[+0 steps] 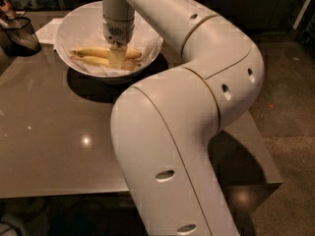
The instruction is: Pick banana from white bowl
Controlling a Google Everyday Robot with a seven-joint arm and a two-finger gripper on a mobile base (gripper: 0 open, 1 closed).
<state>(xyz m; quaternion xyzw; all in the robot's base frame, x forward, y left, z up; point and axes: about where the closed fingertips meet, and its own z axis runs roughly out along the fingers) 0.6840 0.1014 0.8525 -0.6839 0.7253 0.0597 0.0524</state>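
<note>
The white bowl (74,26) stands at the far left of the table, lined with crumpled white paper. Two bananas lie side by side in it. The farther one, deeper yellow, is the banana (91,52). A paler banana (96,62) lies just in front of it. My gripper (117,58) points straight down into the bowl and sits on the right halves of both bananas, hiding them there. I cannot tell which banana it touches.
A dark mesh basket (19,33) stands at the far left edge, with white paper (49,29) on the table beside the bowl. My big white arm (187,122) covers the table's right half. The glossy brown table (59,141) ends at the right (268,181), above dark floor.
</note>
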